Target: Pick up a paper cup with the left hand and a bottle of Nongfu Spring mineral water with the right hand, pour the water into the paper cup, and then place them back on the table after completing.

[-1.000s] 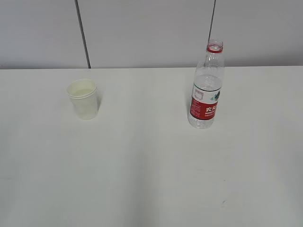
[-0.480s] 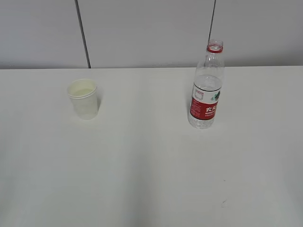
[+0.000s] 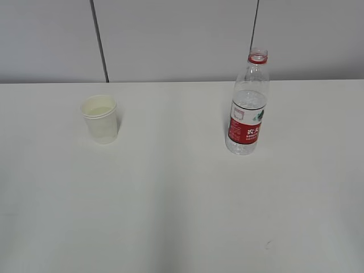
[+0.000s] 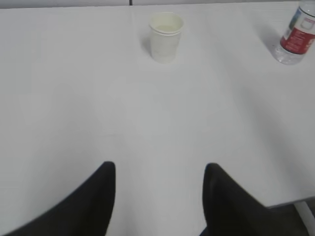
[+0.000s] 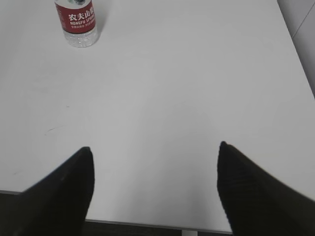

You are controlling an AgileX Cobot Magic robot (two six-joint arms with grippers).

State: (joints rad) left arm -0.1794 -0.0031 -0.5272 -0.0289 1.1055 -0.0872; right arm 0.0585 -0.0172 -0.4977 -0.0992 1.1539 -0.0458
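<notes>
exterior view: one paper cup [image 3: 100,119] at left, one bottle [image 3: 248,104] at right, both upright on white table [image 3: 182,210], well apart, wide bare room low in frame. left hand [image 4: 158,196] spread, empty. right hand [image 5: 155,184] spread wide, empty, near table edge.

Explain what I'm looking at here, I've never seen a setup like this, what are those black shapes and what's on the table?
This is a two-armed robot seen by three cameras. One camera faces the white table from the front. The other two ride on the wrists, so the black shapes are the robot's own fingers: the left pincer and the right pincer. Both are open and hold nothing. On the table stand a paper cup with some liquid in it and an uncapped water bottle with a red label. They stand apart, and neither is being touched.
</notes>
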